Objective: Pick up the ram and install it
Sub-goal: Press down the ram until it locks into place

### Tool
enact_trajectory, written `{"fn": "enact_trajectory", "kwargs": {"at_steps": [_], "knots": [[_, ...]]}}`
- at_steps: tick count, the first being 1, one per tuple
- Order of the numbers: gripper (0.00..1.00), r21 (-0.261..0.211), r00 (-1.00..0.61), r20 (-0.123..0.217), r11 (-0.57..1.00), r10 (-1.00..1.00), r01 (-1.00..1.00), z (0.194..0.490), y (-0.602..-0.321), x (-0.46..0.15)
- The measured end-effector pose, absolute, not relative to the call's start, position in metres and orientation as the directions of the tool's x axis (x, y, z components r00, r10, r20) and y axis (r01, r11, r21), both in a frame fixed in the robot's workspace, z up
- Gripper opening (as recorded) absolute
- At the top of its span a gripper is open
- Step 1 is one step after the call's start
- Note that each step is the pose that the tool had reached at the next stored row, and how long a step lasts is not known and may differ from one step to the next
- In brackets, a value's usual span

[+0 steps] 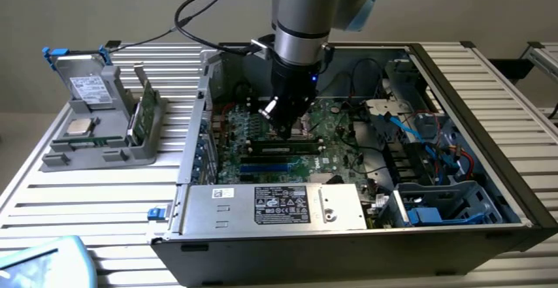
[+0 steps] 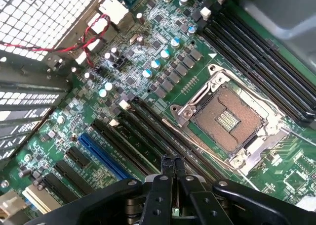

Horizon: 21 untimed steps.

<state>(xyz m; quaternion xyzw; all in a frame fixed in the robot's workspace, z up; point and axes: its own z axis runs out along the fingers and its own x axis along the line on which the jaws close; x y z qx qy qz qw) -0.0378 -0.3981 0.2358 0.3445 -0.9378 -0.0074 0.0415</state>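
Hovering over the motherboard (image 2: 148, 62), gripper (image 2: 173, 161) fully closed on nothing, ram (image 1: 281, 149) seated in slot below

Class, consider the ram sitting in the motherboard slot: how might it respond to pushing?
The ram is a thin, narrow board: probably stiff, light, but fragile under sideways force. Seated lengthwise on the motherboard, it likely won't tip.

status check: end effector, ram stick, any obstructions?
End effector shut, low over the green motherboard inside the open computer case. Long green ram stick lying in a black slot just under it. Nothing blocking seen.
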Motion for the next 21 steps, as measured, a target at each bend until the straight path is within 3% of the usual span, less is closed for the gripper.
{"fn": "enact_trajectory", "kwargs": {"at_steps": [14,21], "knots": [[0.11,0.039,-0.859,0.071,0.862,-0.507,-0.505,0.2359,-0.3981,-0.0377],[0.11,0.019,-0.889,0.034,0.889,-0.457,-0.457,0.2359,-0.3981,-0.0378]]}}
